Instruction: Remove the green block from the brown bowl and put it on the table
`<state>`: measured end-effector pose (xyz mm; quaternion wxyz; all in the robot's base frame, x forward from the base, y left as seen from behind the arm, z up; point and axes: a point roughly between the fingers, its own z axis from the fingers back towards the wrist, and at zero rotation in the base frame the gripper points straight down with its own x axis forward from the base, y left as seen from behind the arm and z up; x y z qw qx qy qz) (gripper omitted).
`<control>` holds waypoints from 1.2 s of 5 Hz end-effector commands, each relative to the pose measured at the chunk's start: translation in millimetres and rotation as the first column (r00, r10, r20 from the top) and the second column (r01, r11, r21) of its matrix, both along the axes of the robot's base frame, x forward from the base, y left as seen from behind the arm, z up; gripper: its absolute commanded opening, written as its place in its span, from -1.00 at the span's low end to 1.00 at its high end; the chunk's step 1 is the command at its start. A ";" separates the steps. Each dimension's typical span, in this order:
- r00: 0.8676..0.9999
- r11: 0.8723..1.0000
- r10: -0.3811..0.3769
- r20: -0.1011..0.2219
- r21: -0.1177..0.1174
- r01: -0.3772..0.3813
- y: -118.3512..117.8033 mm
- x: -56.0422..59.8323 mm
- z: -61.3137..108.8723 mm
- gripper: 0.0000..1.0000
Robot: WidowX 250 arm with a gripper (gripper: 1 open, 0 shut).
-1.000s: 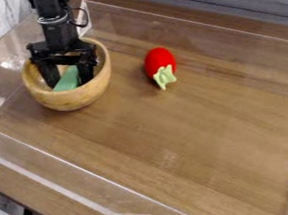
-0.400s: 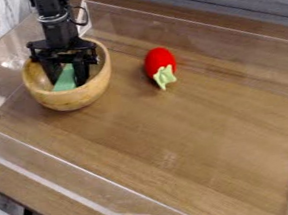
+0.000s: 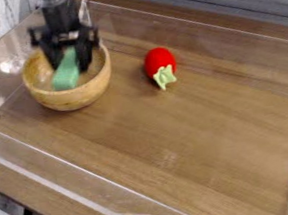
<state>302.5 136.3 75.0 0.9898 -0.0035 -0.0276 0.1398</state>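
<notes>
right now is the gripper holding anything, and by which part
Yes. The gripper is shut on the green block, clamping its upper end, so the bar hangs down toward the brown bowl.

We see the green block, a flat light-green bar, tilted steeply upright over the brown bowl, its lower end inside the rim. The round, thick-rimmed wooden bowl sits at the far left of the dark wood-grain surface, which has low clear walls.
</notes>
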 end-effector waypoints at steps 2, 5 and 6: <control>0.984 0.997 -0.059 0.166 0.049 0.052 -46.7 13.5 75.6 -1.00; 0.971 0.989 -0.141 0.195 0.070 0.130 -90.0 14.5 78.7 -1.00; 0.965 0.986 -0.163 0.204 0.077 0.150 -102.3 15.2 76.4 -1.00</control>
